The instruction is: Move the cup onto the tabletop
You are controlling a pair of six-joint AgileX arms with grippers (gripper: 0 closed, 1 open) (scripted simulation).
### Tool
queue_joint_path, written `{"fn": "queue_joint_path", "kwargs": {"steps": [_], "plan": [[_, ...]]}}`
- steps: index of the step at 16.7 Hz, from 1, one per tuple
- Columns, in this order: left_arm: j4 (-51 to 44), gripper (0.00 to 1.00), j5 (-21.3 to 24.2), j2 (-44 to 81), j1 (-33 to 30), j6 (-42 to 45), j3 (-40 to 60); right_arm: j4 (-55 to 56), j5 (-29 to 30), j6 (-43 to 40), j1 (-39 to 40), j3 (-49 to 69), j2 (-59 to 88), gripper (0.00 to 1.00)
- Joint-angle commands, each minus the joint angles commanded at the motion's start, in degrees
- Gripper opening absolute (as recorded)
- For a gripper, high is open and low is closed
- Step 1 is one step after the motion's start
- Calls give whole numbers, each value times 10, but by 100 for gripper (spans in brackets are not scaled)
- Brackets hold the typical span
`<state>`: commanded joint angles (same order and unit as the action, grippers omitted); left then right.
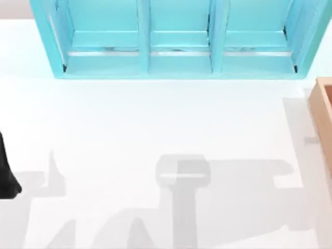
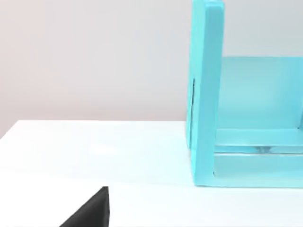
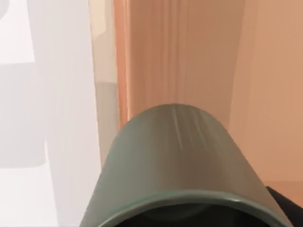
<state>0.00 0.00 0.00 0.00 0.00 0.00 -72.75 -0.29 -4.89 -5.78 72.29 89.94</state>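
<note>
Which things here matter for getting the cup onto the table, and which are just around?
Job:
- cup, close up at the right wrist camera, beside the wooden box
- tabletop, white and broad

Just around:
- turquoise shelf unit, at the table's far edge
- wooden box, at the table's right side

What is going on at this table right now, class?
The cup sits right up against the right wrist camera, with the tan wooden box behind it, so the right arm seems to have it at the box on the table's right edge. The white tabletop lies open in front of the turquoise shelf unit. The left arm waits at the table's left edge.
</note>
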Motion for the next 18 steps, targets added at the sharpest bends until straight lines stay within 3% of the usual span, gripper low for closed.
{"fn": "queue_joint_path", "kwargs": {"steps": [3,7,18], "plan": [[0,100,0,0,0,0,0,-2,0,18,17,11,8,0],[0,100,0,0,0,0,0,-14,3,114,108,66,51,0],[0,100,0,0,0,0,0,-67,11,561,551,319,245,0]]}}
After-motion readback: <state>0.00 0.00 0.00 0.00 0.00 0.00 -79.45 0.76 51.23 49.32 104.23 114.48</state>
